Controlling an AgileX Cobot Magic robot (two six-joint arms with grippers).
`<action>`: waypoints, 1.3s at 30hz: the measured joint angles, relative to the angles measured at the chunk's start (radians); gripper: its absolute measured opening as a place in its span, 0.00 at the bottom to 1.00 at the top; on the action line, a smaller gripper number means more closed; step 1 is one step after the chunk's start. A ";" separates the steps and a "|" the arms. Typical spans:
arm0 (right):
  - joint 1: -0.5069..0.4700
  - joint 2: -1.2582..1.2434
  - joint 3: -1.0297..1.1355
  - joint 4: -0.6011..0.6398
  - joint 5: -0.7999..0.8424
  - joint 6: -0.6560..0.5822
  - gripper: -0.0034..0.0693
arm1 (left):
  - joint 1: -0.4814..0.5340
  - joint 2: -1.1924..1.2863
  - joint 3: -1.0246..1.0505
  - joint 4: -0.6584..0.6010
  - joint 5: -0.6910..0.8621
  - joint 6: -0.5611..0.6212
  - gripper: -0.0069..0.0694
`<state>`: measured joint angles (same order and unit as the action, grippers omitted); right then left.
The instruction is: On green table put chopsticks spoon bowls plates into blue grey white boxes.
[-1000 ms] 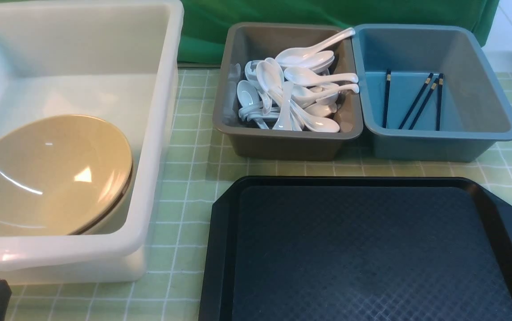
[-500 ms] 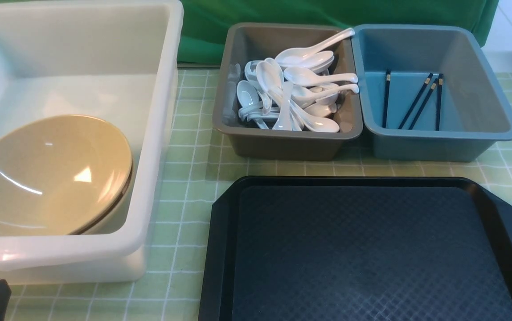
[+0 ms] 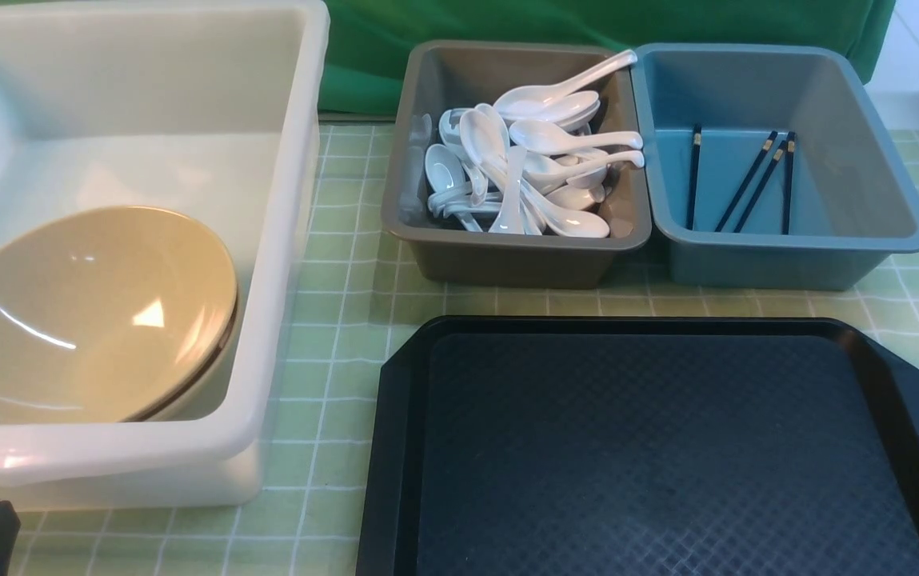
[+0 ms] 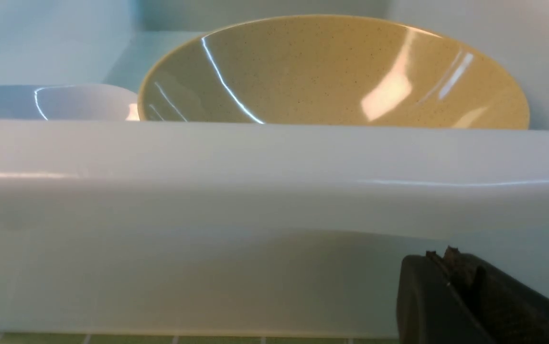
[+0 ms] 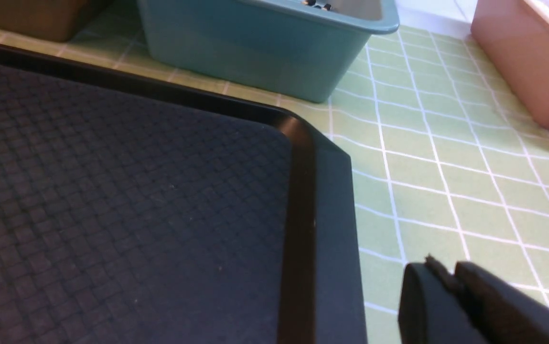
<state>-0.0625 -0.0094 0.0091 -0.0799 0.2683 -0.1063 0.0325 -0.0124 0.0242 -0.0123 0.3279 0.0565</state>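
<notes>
- Landmark: black tray [image 3: 667, 448], nearest the robot on the green table [image 3: 339, 320].
- White box [image 3: 283, 240] stands left of the tray; a yellow bowl [image 3: 91, 312] leans inside, a pale plate [image 4: 78, 101] beside it.
- Grey box [image 3: 507, 260] behind the tray holds piled white spoons [image 3: 539, 160].
- Blue box [image 3: 787, 256] touches the grey box's right side; four dark chopsticks [image 3: 747, 184] lie in it.
- Left gripper [image 4: 451, 267]: jaws pressed together, empty, just before the white box's near wall.
- Right gripper [image 5: 446, 279]: jaws nearly together, empty, above the cloth off the tray's right edge.
</notes>
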 joint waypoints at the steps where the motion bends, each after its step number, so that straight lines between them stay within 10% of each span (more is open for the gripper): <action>1: 0.000 0.000 0.000 0.000 0.000 0.000 0.15 | 0.000 0.000 0.000 0.000 0.000 0.000 0.09; 39: 0.000 0.000 0.000 0.000 0.000 0.000 0.19 | -0.042 0.000 0.000 -0.001 0.000 0.000 0.09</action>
<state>-0.0625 -0.0094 0.0091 -0.0799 0.2683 -0.1063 -0.0098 -0.0124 0.0242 -0.0130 0.3275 0.0565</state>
